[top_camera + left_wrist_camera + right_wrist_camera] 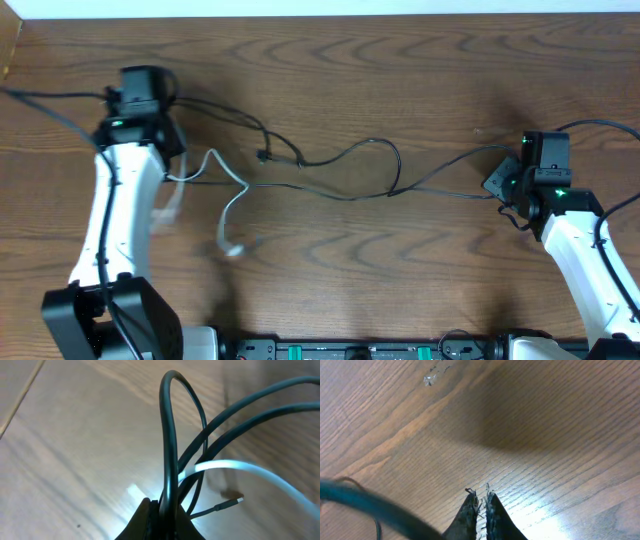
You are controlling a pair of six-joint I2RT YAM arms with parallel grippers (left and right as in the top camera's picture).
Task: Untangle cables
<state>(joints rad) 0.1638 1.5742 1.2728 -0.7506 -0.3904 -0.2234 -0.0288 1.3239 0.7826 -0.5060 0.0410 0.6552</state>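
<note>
A thin black cable (345, 196) runs in loose loops across the table between my two grippers, with a small plug end (263, 155) lying near the middle left. A white cable (228, 208) curves from my left arm toward the front. My left gripper (150, 115) is shut on a loop of the black cable (169, 435); the white cable (235, 466) passes just beside the jaws (167, 510). My right gripper (497, 184) is empty. In the right wrist view the fingertips (481, 497) are almost together and the black cable (365, 502) leaves to the left.
The wooden table (400, 70) has its far edge along the top of the overhead view. A black cable end with a silver tip (232, 502) lies on the wood near the left jaws. The arms' own supply cables trail off at the far left and far right.
</note>
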